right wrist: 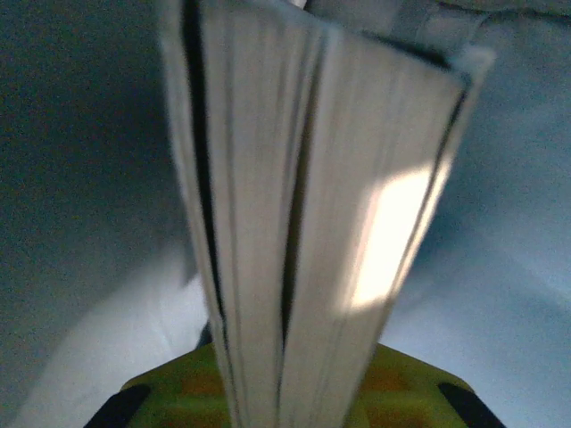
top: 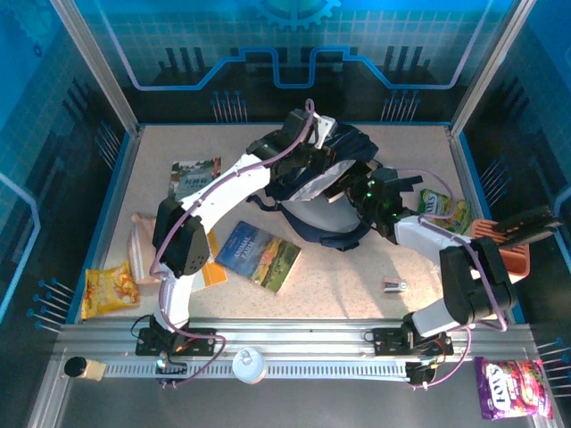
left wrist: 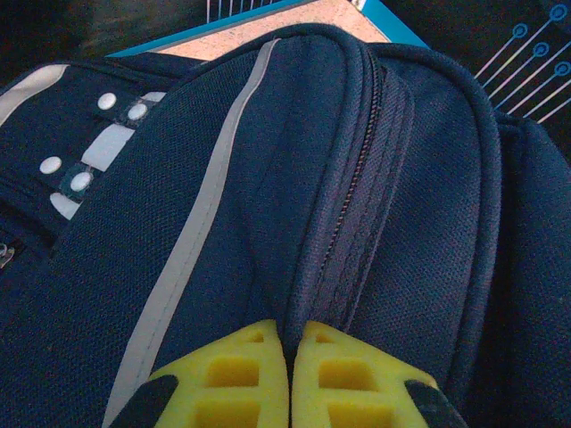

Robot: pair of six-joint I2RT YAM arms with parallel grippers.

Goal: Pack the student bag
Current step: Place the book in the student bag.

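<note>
The student bag (top: 352, 147) is seen lying at the far middle of the table (top: 357, 267), its mouth gaping toward the arms with pale lining exposed. The left gripper (top: 308, 134) is set on the bag's far upper edge. In the left wrist view its yellow fingers (left wrist: 241, 374) are pressed almost together, and a ridge of navy fabric beside the zipper (left wrist: 352, 183) is pinched between them. The right gripper (top: 355, 192) is placed at the right side of the bag's open mouth. In the right wrist view a thick book (right wrist: 312, 223) is clamped between that gripper's fingers, which are spread only as wide as the book. It is held upright with its page edges toward the camera, and the bag's pale lining is seen on either side of it. Just in front of the bag, to its left, a landscape-covered book (top: 259, 254) is laid flat, and a second book (top: 194, 174) is laid further to the bag's left. A green packet (top: 443, 207) is found just to the right of the bag, and a small silver object (top: 396, 285) in front of it on that side. A yellow snack packet (top: 109, 290) is left well apart from the bag on the near left, and a purple packet (top: 508, 388) on the near right.
</note>
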